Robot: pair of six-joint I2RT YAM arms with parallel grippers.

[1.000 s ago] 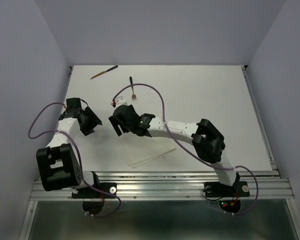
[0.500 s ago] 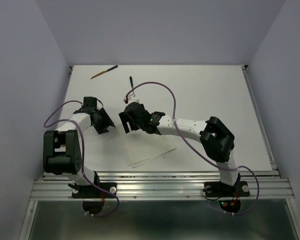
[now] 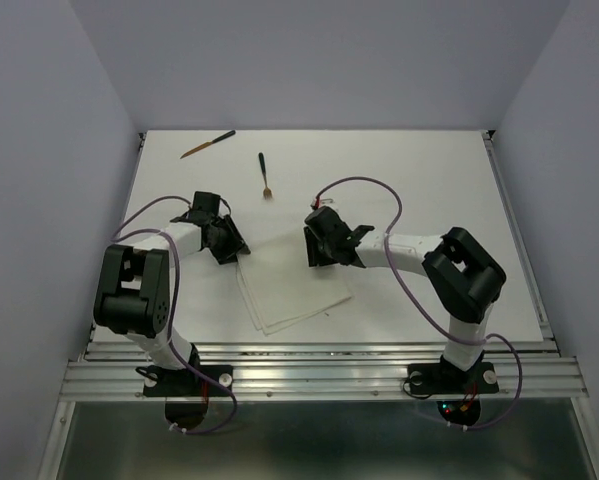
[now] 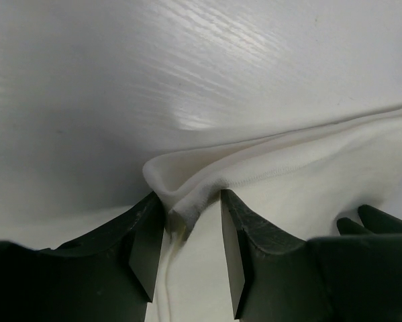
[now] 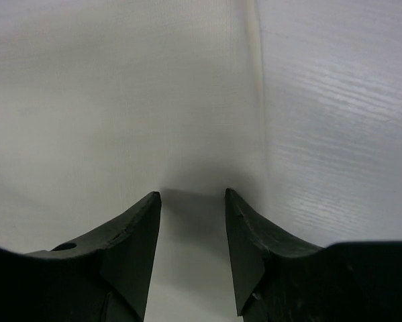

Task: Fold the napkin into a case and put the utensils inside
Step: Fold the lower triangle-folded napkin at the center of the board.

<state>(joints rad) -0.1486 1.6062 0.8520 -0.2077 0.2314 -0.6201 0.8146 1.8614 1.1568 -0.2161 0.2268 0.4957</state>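
The white napkin (image 3: 294, 290) lies flat on the table near the front edge. My left gripper (image 3: 234, 248) is at its far left corner. In the left wrist view the jaws of my left gripper (image 4: 191, 198) stand apart, with a bunched fold of the napkin (image 4: 308, 174) between the tips. My right gripper (image 3: 317, 255) is at the napkin's far right corner. It is open (image 5: 192, 194), low over the flat napkin (image 5: 120, 100), with nothing pinched. Two brown utensils with dark ends lie at the back: one utensil (image 3: 207, 145) on the left, another utensil (image 3: 264, 175) nearer the middle.
The white table (image 3: 429, 180) is walled on the left, back and right. Purple cables (image 3: 364, 185) loop above both arms. A metal rail (image 3: 319, 365) runs along the near edge.
Both grippers have come down and to the right onto the napkin's far corners. Their jaws have narrowed, and the left corner is now bunched between the left fingers.
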